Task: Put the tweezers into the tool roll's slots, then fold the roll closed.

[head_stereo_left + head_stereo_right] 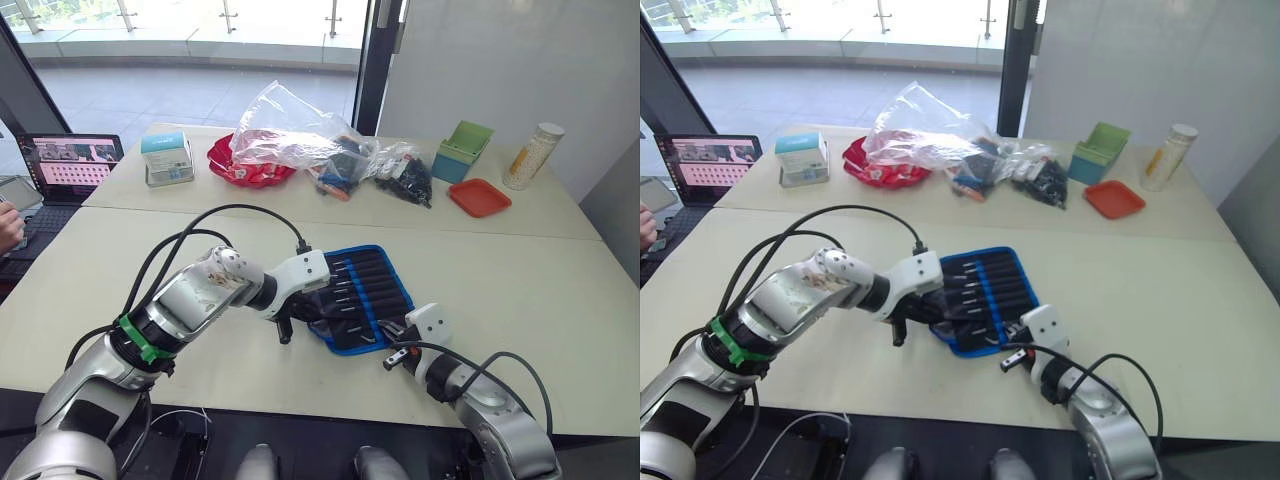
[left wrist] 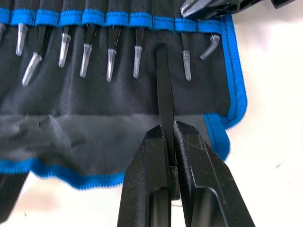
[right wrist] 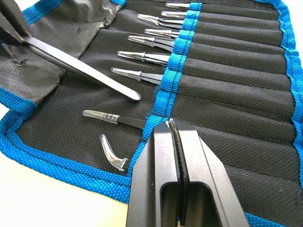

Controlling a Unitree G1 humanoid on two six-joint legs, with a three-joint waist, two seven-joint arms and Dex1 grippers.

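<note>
You are working at the table (image 1: 560, 290), its far edge crowded with a clear plastic bag (image 1: 290, 130), a red tray (image 1: 480, 197) and a green box (image 1: 462, 152) at twelve to one o'clock, all well apart from the job.

The tool roll (image 1: 362, 297) is lying open at centre, flap spread toward your left arm, so the slots (image 3: 227, 71) are facing up and reachable. Most tweezers (image 2: 86, 59) are already sitting in pockets, capped tips poking past the blue band.

Your left gripper (image 2: 169, 142), at nine o'clock of the roll, is pinching one loose tweezer (image 2: 164, 85) tight between its fingers, tip end held, tail aimed at an open slot; gripping near the tip is leaving the length free to slide in.

Your right gripper (image 3: 174, 142), at five o'clock, is pressing on the blue band with fingers closed together and holding nothing, likely pinning the fabric so it won't creep.

Folding is not yet begun.
</note>
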